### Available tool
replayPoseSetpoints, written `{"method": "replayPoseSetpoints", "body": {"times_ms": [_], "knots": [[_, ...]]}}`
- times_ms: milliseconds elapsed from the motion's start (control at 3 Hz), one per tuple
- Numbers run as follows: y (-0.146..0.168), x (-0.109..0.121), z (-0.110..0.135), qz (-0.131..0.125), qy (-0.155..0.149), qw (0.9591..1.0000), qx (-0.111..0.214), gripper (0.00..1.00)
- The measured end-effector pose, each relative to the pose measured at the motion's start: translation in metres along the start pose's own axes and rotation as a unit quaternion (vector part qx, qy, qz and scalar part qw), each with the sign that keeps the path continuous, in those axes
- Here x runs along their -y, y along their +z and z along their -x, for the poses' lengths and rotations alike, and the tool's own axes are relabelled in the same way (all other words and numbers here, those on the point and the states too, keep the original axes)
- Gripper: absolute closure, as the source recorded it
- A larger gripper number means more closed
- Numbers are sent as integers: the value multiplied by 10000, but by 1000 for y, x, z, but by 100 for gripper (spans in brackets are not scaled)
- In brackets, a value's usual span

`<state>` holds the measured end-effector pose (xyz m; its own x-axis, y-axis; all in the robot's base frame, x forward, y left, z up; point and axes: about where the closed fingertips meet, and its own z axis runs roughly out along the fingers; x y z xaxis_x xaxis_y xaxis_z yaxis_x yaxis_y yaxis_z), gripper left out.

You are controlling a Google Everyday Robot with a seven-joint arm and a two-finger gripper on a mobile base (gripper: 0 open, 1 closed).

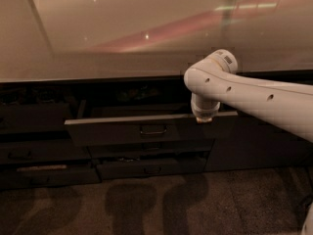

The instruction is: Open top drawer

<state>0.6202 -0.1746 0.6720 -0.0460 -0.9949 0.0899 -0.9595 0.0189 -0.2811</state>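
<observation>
Pale, glossy countertop (122,38) fills the upper half of the frame, with a pink streak of reflected light and a few bright specks across it. Below its front edge runs a dark cabinet (254,141) in deep shade.

At the centre of the frame the top drawer (112,131) stands partly open. Its wide dark front sits forward of the cabinet face, with a pale rim along the top edge and a dark loop handle (153,129) in the middle. What lies inside is too dark to make out. Under it sit two narrower fronts (151,169), one above the other, and the left stack (34,151) of dark fronts fills the lower left.

A white arm (254,94) reaches in from the right edge, bends at a rounded joint right of centre and turns down. The gripper (203,117) is at its lower end, right at the drawer's top rim near the right end of the front — it is shut, but whether it touches the rim cannot be told.

Grey carpeted floor (244,199) spans the bottom of the frame, with rounded shadows (146,199) just below the drawers.
</observation>
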Motion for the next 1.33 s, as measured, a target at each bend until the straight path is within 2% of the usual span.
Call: {"method": "replayPoseSetpoints", "body": {"times_ms": [1333], "knots": [[-3, -12, 0, 57, -54, 10000, -3, 100]]}}
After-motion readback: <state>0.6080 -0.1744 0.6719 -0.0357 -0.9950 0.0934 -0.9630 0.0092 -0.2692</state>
